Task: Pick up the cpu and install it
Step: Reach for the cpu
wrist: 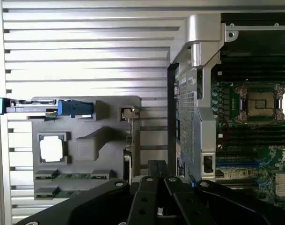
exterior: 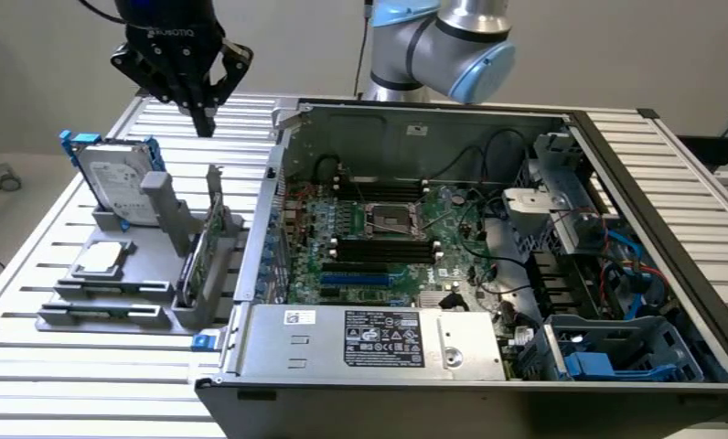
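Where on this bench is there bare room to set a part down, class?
Bare slats of the table lie between the grey holder and the near edge, and behind the holder beside the computer case. The holder, with hard drive and cpu, and the case interior are crowded.

You have a silver-topped, dark-rimmed cpu [exterior: 101, 260] in a grey holder [wrist: 109, 140], a silver hard drive [exterior: 114, 178] with blue rails, a white slatted table [exterior: 47, 384], a green motherboard [exterior: 455, 215] at the exterior view's middle, and a black gripper [exterior: 203, 123] on a silver-and-pale-blue arm [exterior: 455, 41].
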You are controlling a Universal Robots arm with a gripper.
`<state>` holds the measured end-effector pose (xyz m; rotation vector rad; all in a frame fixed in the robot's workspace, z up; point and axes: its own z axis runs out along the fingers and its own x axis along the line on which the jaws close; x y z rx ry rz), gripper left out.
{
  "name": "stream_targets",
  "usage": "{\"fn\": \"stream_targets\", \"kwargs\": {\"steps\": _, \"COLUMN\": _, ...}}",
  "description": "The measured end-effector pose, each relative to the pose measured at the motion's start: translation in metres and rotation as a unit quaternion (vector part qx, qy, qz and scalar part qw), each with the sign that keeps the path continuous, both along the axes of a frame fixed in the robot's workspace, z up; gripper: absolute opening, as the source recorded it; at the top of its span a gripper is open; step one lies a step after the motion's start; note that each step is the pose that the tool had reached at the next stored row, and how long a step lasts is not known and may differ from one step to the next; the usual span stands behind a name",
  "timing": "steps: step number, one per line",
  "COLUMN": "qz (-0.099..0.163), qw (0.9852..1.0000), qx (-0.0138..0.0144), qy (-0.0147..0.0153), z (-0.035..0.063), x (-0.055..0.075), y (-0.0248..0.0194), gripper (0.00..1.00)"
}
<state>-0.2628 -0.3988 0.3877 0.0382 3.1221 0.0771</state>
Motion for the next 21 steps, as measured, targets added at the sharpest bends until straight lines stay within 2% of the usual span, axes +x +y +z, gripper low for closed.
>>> {"fn": "stream_targets", "kwargs": {"steps": 9, "qz": 0.0, "qw": 1.0, "qx": -0.0002, "qy": 0.0008, "z": -0.0044, "x": -0.041, "y": 0.0, "gripper": 0.11}}
{"fn": "stream_targets", "kwargs": {"steps": 21, "qz": 0.0, "qw": 1.0, "qx": -0.0023, "qy": 0.0025, "z": -0.0143, "x": -0.096, "y": 0.0001, "gripper": 0.11}}
